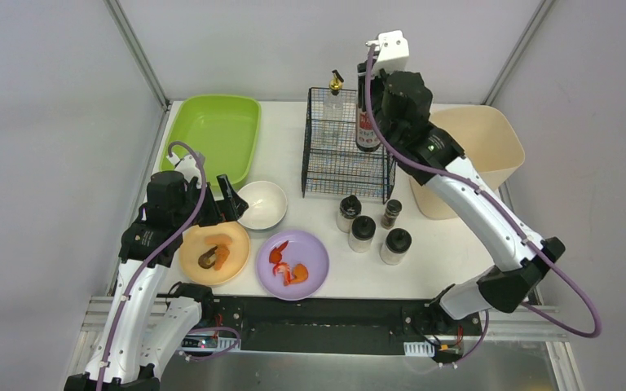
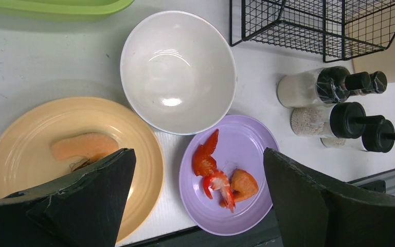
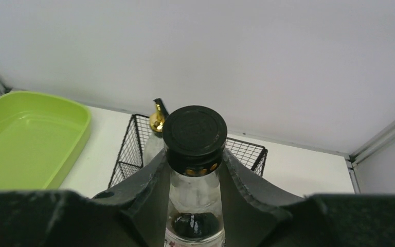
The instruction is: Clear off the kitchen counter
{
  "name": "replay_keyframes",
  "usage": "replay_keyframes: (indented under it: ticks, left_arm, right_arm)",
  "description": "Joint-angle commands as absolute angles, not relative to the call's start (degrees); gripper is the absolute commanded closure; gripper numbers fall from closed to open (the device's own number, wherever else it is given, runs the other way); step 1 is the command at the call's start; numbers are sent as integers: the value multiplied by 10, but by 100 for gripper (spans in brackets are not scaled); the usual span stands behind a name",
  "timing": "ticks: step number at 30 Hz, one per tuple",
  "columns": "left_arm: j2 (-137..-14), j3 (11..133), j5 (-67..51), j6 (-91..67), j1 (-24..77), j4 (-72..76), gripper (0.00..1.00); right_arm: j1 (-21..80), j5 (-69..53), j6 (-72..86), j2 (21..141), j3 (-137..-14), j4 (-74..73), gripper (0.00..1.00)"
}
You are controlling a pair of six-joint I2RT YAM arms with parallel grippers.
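Note:
The white kitchen counter holds dishes and bottles. My right gripper is shut on the neck of a dark sauce bottle with a black cap. It holds the bottle upright at the right rear of the black wire basket. In the right wrist view the gripper clamps the neck just below the cap. My left gripper is open and empty, high over the counter between the orange plate and the white bowl. In the left wrist view the purple plate shows between its fingers.
A gold-capped clear bottle stands in the basket. The green tray lies at the back left, and a beige bin stands at the right. Several black-capped shakers stand in front of the basket. Both plates carry food scraps.

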State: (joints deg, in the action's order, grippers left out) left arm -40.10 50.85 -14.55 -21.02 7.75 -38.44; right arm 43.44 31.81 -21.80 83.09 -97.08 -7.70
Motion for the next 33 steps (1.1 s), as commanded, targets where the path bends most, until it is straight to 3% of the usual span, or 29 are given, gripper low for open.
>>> replay_keyframes:
  ticks: [1,17,33]
  left_arm:
    - [-399,508,-152,-206,70,-372,0]
    - [-395,508,-156,-205,68,-372,0]
    - [-393,509,-161,-206,63,-372,0]
  right_arm:
    - [393,301,-195,857,-1052,-14,100]
    - [315,279,-171,1012,-1213,29,100]
    - [267,274,-119,1055,-1102,109,100]
